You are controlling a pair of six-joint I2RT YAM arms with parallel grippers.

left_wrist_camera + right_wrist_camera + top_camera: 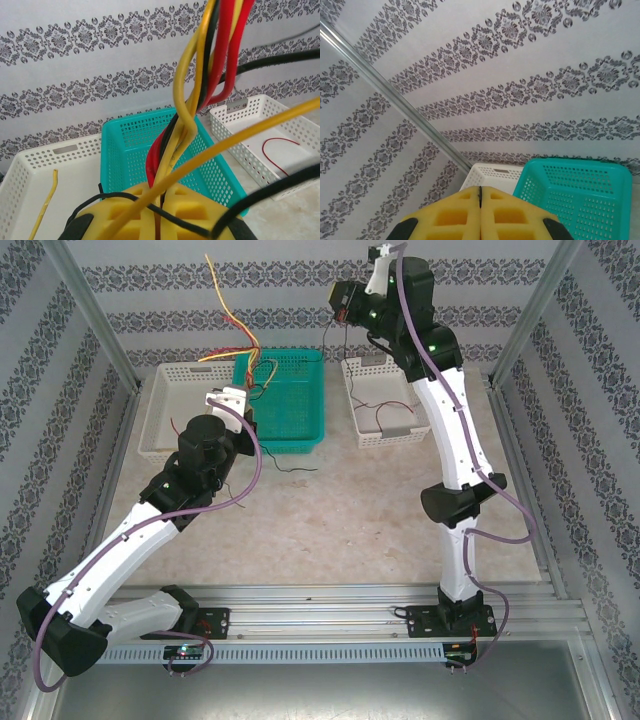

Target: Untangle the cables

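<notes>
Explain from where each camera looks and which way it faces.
Top external: high behind the robot, looking down on the table; left arm and right arm show.
Left wrist: on the left gripper, facing the wall over the teal basket; its yellow pads clamp the cables.
Right wrist: on the raised right gripper, facing the wall; its shut pads show.
Shared: both wrist views see the teal basket.
</notes>
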